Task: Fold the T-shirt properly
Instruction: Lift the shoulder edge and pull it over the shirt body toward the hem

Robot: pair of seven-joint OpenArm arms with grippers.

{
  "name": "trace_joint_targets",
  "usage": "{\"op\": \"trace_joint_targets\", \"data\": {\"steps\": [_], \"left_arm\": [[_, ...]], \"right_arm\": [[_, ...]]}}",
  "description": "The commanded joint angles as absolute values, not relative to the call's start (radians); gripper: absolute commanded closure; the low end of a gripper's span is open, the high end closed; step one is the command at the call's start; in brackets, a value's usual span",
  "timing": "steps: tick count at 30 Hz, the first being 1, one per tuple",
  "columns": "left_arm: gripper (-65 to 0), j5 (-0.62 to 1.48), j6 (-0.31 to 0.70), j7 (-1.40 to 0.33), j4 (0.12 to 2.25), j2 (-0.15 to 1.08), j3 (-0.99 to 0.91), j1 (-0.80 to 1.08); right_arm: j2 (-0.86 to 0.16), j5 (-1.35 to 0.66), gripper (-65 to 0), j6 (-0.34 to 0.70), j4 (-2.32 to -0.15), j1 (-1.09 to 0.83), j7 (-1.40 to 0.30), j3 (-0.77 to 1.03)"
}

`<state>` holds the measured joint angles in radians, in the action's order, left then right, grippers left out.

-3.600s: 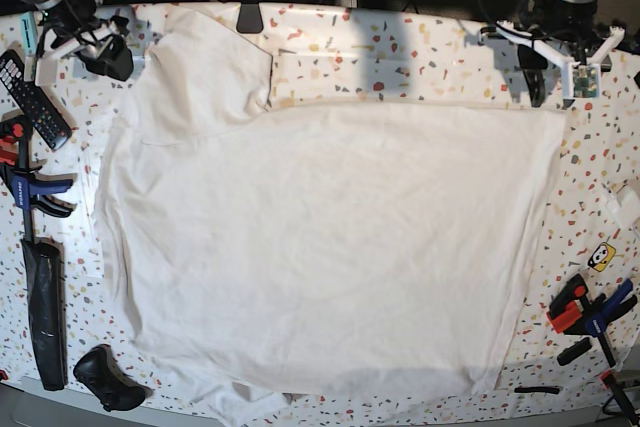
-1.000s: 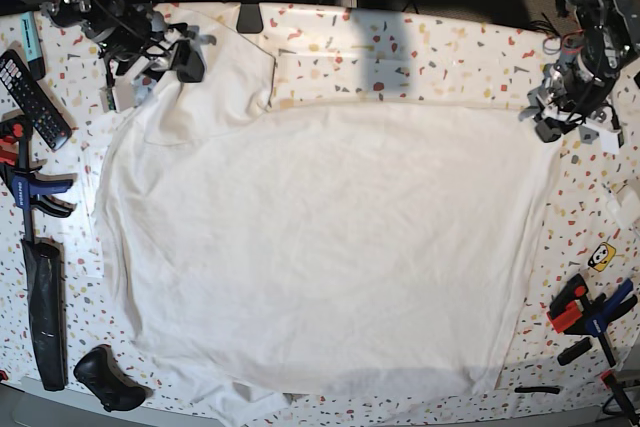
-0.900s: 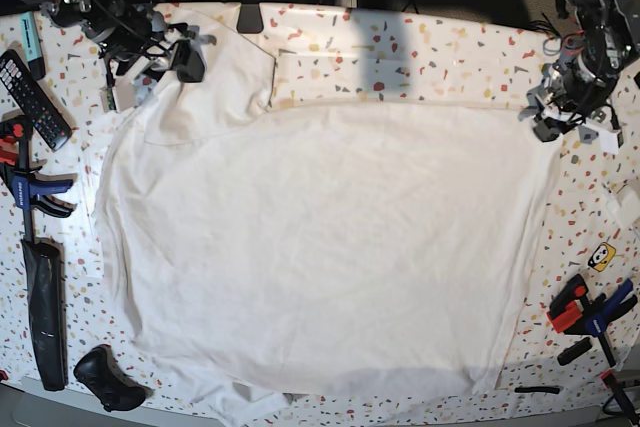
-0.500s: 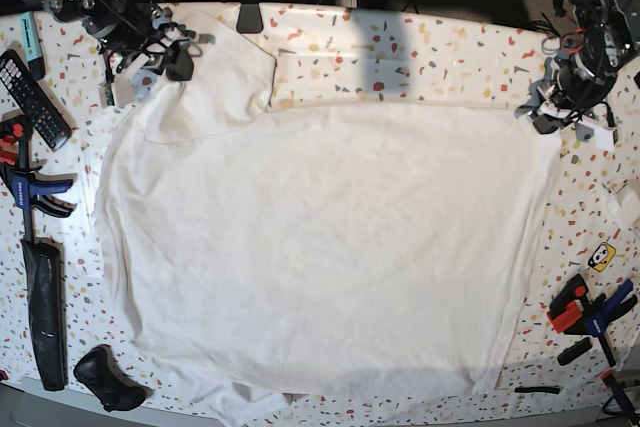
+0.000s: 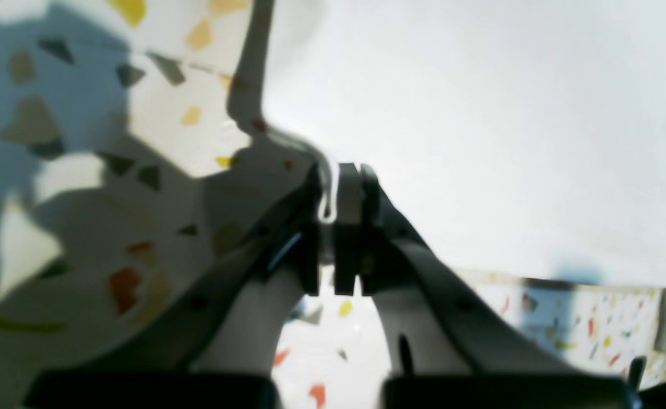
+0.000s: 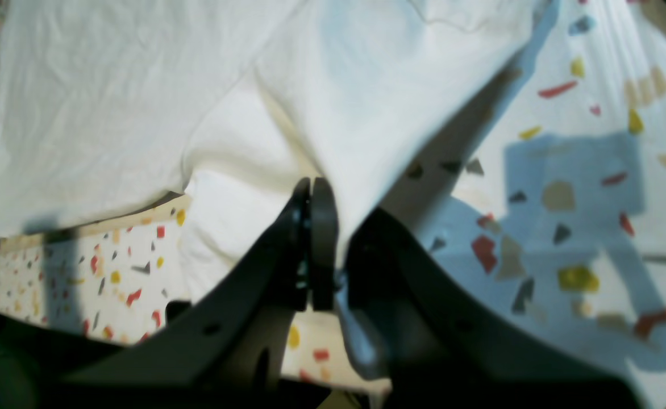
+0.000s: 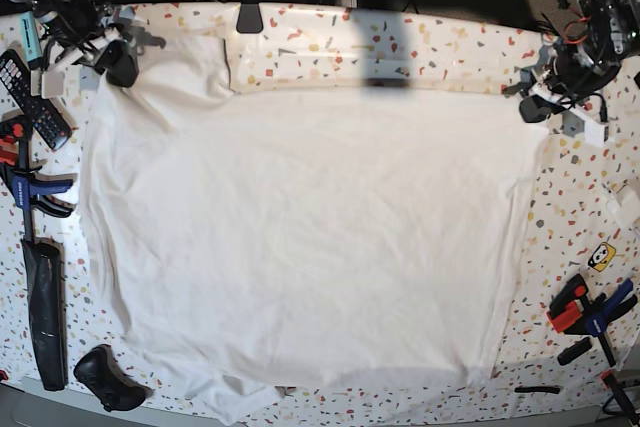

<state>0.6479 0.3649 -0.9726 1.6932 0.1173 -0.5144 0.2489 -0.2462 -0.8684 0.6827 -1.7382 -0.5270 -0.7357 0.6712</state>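
both grippers are clenched on cloth. left gripper (image 5: 338, 187) has its two dark jaws pressed together with a thin white hem of the t-shirt (image 5: 481, 125) pinched between them; from that pinch the cloth spreads ahead and to its right, while speckled tabletop (image 5: 83, 187) lies to its left and beneath it. right gripper (image 6: 317, 196) likewise has its jaws nearly closed on a fold of the t-shirt (image 6: 208, 102), the cloth draping up and away ahead of it and to its left, with bare tabletop (image 6: 594, 170) off to its right.

in the base view the t-shirt (image 7: 310, 237) lies spread wide between the two tools, its far corners drawn out to the right gripper (image 7: 118, 59) and the left gripper (image 7: 535, 105). beyond the right gripper's outer side sit a remote control (image 7: 22, 87) and blue clamp (image 7: 30, 192); more clamps (image 7: 590, 312) lie near the table's front edge on the left gripper's side.
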Motion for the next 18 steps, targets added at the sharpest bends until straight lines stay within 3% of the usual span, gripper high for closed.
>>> {"op": "trace_joint_targets", "data": {"steps": [1, 9, 18], "left_arm": [[0.0, 0.655, 0.371, -0.953, 1.748, 0.128, -0.517, 0.261], [0.0, 0.603, 0.354, -0.944, 1.932, 0.128, -0.540, 0.420], [0.0, 0.662, 0.365, -0.923, 1.992, 0.131, -0.716, 0.524]], "right_arm": [[-0.258, -0.900, 0.0, 0.698, -1.760, -0.544, -0.728, 0.686], [-0.258, -0.992, 0.0, 0.698, -1.762, -0.672, -0.718, 0.688], [-0.258, -1.025, 0.0, 0.698, -1.810, -0.762, -0.642, 0.688]]}}
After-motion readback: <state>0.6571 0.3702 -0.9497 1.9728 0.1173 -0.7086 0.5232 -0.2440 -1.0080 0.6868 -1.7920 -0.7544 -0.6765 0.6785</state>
